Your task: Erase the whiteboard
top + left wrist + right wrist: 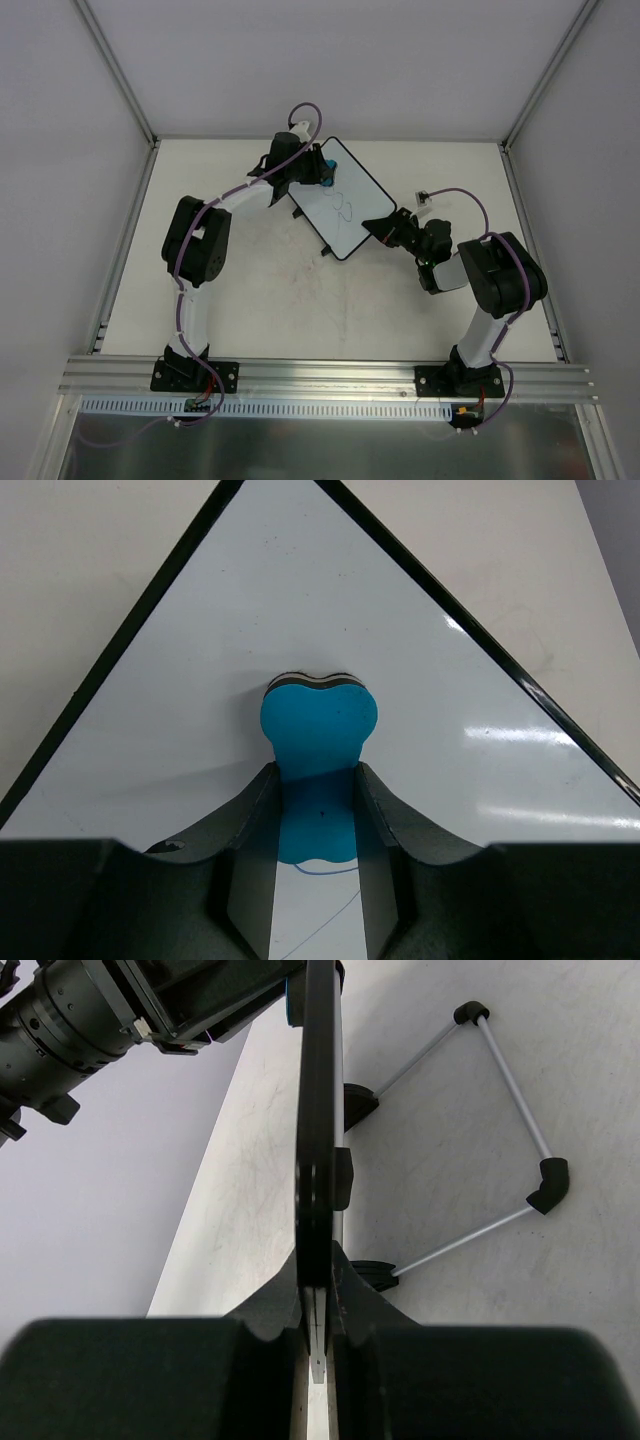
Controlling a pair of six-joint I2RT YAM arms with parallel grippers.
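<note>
**Two grippers are holding things at the board**

The board [350,205] is sitting at a slant near the back middle of the table [280,300]. The left gripper [322,172] is reaching over its far corner. Its jaws are squeezing a blue eraser [318,730]. The eraser is pressing flat on the white face. The right gripper [388,226] is pinching the board's right edge, with its jaws tight on the thin black rim. Dark scribbles [343,208] are showing in the middle of the board. A wire stand [540,1185] is sticking out behind the board.
</note>
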